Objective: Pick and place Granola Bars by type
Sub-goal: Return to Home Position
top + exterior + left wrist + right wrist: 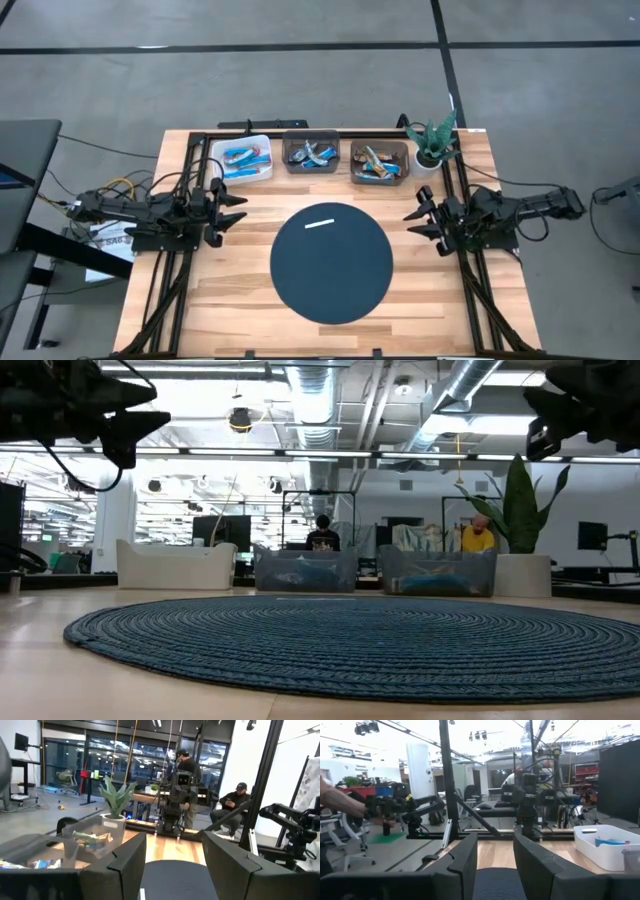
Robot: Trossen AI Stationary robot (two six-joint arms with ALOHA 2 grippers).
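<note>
Left hand [240,207] at left edge of light wooden bench [230,300], right hand [412,214] at right edge, both partly open, empty; I'd retract level, clear of round dark-blue woven mat [332,263]

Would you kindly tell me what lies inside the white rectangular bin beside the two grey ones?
Several shiny blue-and-red wrapped granola bars lie inside the white rectangular bin. They overlap, so their count and anything beneath them cannot be seen.
</note>
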